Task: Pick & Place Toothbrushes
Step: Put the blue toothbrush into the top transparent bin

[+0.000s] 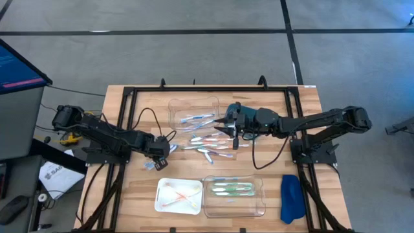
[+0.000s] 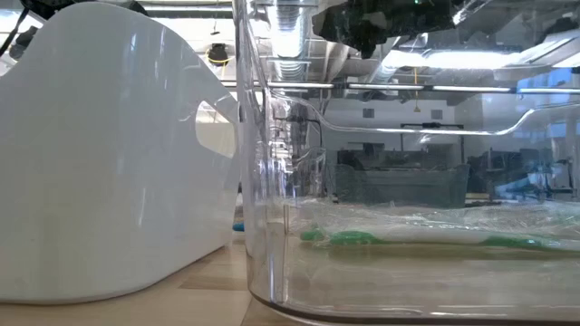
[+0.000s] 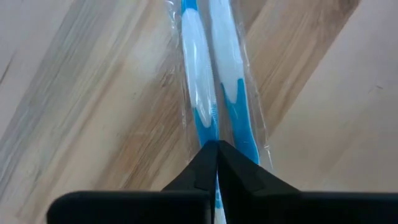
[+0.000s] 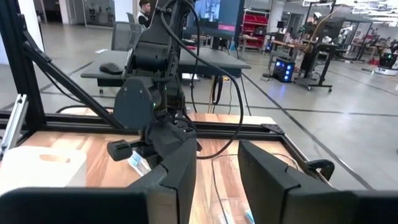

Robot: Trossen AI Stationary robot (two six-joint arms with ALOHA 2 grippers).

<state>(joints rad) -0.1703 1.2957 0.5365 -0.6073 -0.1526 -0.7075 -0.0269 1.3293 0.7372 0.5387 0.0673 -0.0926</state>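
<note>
Beneath the left gripper's (image 3: 217,152) pressed-together fingers: wrapped blue-and-white toothbrushes (image 3: 211,81), flat on the wooden table (image 1: 129,194) toward its left edge. Parted and empty, the right gripper (image 1: 223,126), over more loose brushes at the table's centre. Lying in the clear tray (image 1: 262,194) at the near edge, green ones.

The wooden tabletop (image 1: 123,194) carries loose toothbrushes (image 1: 208,146) at centre, trays (image 1: 178,196) at 6 o'clock and a blue cloth (image 1: 292,198) at 4 o'clock.
</note>
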